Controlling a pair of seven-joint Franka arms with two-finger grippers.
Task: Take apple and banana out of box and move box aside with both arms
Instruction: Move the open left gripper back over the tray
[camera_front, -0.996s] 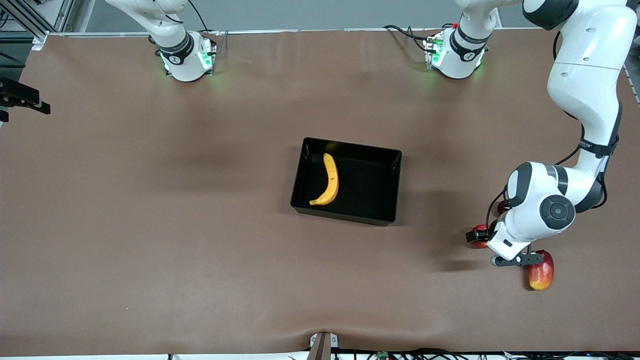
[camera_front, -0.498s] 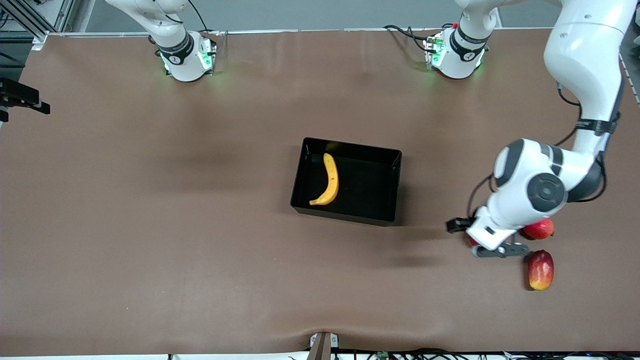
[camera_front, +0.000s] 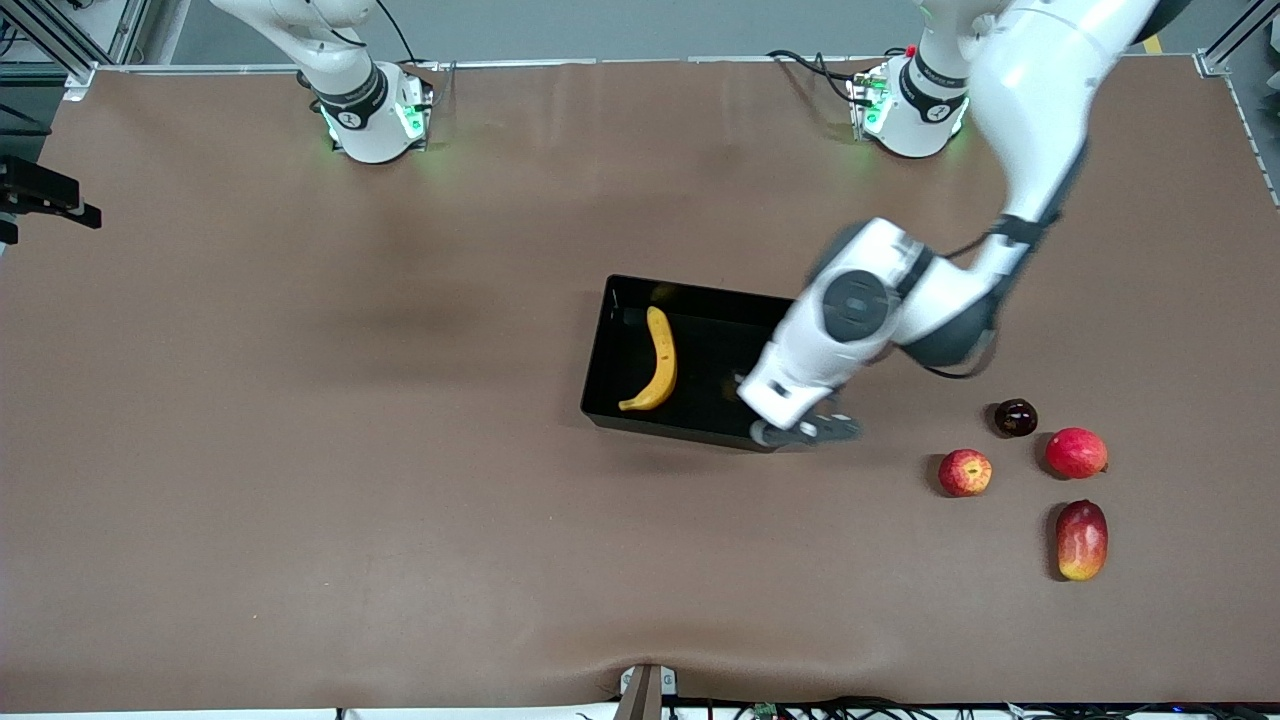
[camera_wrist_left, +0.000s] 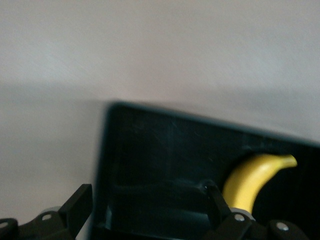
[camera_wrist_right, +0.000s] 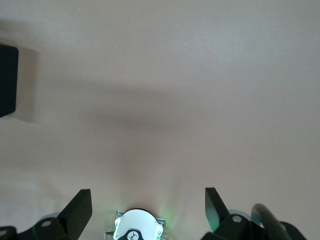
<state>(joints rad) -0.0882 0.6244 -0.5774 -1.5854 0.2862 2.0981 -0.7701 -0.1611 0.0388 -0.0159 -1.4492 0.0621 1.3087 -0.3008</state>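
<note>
The brown tabletop (camera_front: 400, 500) spreads under me, and my left arm reaches out from its base so that my left gripper (camera_front: 770, 400) hangs over the black box (camera_front: 770, 310), at the end of it toward the left arm's end of the table. Its fingers (camera_wrist_left: 75, 205) are spread wide and carry nothing. My right arm waits folded back over its own base, my right gripper (camera_wrist_right: 145, 207) spread wide too and empty, at the left edge of the front view. In the box, toward the right arm's end from my left gripper, lies the yellow banana (camera_front: 658, 362), its curve along the wall at that end. The apple (camera_front: 965, 472) already sits out on the tabletop, well apart from the box, near a pink-red round fruit (camera_front: 1076, 452), an oblong red-yellow fruit (camera_front: 1082, 539) and a small dark fruit (camera_front: 1015, 417). The banana comes next, I judge: I should carry my left gripper across above its middle, turn the fingers to straddle its narrow width, and descend without clipping the low wall.
</note>
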